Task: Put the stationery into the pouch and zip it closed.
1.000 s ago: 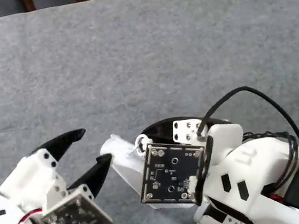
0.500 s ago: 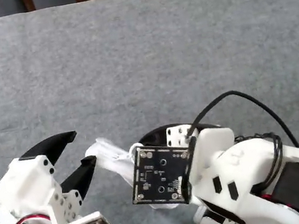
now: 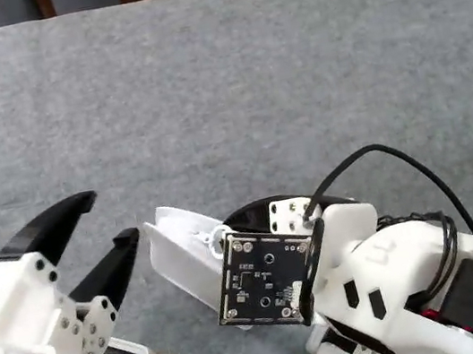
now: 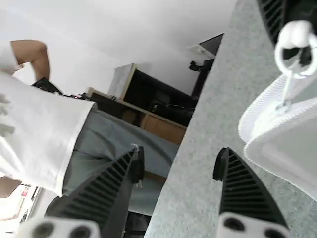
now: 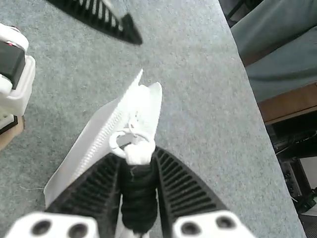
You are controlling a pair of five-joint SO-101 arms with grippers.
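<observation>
Grey felt tabletop (image 3: 291, 68) wide ahead, white fabric pouch (image 3: 179, 252) diag. toward L gripper (image 3: 107, 219), spread apart, R gripper (image 5: 137, 155) pinching white ring pull (image 5: 130, 142).

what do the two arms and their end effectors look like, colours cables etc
The left arm and right arm are white plastic shells. The left end effector and right end effector have black, ribbed, tapering fingers. A square black circuit board sits on the right wrist; a black cable loops over that arm.

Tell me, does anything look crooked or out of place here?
Yes: the white pouch is tilted up on edge rather than lying flat, held by its zipper pull in the right claw. The open left claw is beside it, not touching.
</observation>
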